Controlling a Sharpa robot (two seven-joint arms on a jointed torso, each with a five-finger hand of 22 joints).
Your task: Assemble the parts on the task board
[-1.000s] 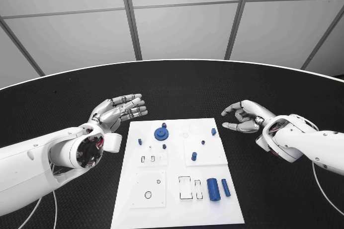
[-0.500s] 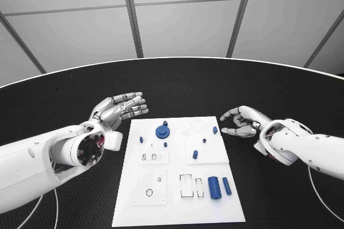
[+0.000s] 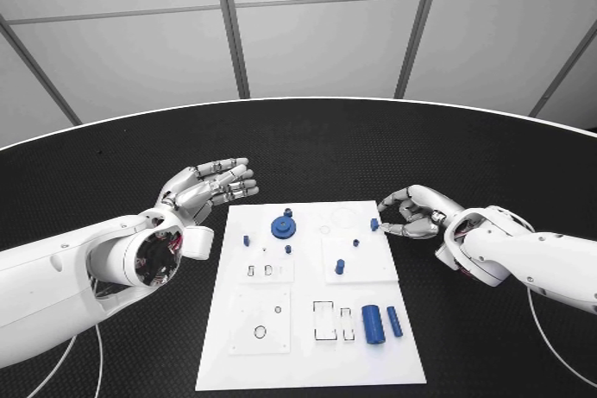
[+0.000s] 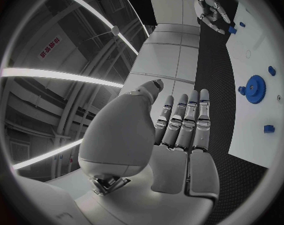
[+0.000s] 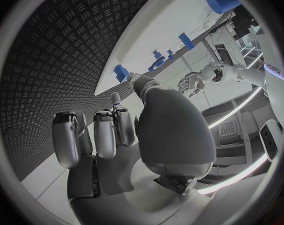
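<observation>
- The right hand (image 3: pixel 411 212) is curling its fingers, holding nothing, beside the small blue peg (image 3: pixel 373 224) at the task board's (image 3: pixel 311 363) right edge.
- It should be pinching the peg gently and lifting straight up.
- The left hand (image 3: pixel 209 189) is waiting open and empty, near the board's far left corner.

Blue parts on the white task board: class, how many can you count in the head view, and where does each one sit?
9: the gear far middle, pegs at, one beside the right hand, and two cylinders near right. Tiny ones may escape notice.
</observation>
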